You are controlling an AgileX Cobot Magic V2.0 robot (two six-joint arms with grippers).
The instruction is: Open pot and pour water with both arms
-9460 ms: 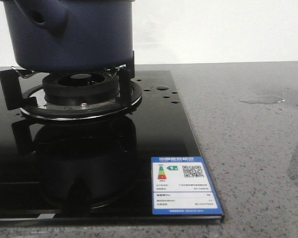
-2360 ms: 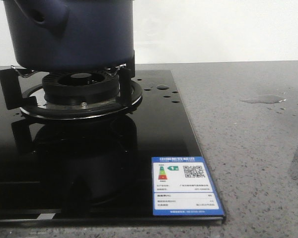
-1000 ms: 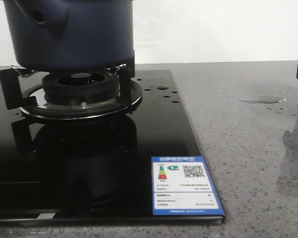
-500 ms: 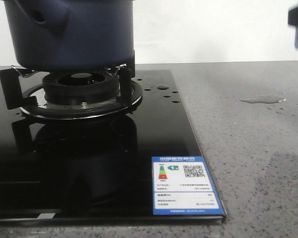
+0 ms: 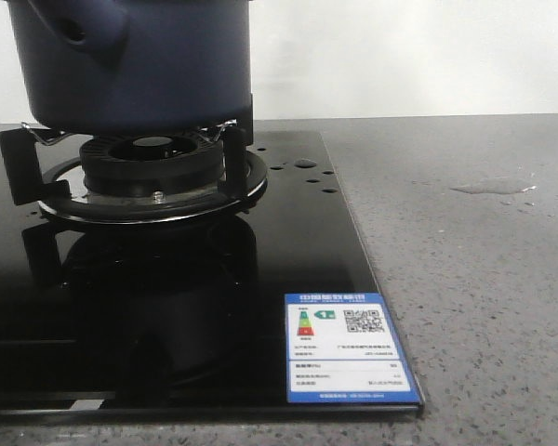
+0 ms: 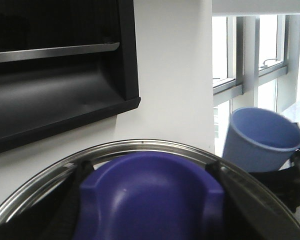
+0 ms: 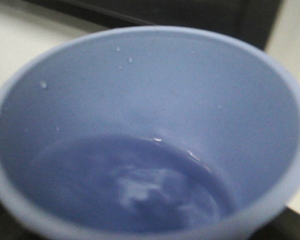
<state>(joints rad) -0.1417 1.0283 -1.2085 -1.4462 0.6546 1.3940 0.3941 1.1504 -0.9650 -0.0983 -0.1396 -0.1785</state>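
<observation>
The dark navy pot (image 5: 139, 65) stands on the gas burner (image 5: 149, 172) at the far left, its side socket (image 5: 79, 32) facing me and its top cut off by the frame. No gripper shows in the front view. In the left wrist view my left gripper (image 6: 149, 200) is shut on the blue knob (image 6: 150, 190) of the steel-rimmed lid (image 6: 140, 145), held up in the air. A pale blue cup (image 6: 260, 137) hangs beside it in my right gripper (image 6: 285, 176). The cup (image 7: 150, 90) fills the right wrist view, with water (image 7: 140, 185) in it, and hides the fingers.
The black glass hob (image 5: 167, 307) carries a blue energy label (image 5: 346, 346) at its near right corner and water droplets (image 5: 304, 164). A puddle (image 5: 493, 187) lies on the grey counter at the right. A dark range hood (image 6: 55, 65) and a window (image 6: 250, 50) are behind the lid.
A dark and blue object at the front view's right edge rose to the top right corner and has now left that view. The pot has not moved.
</observation>
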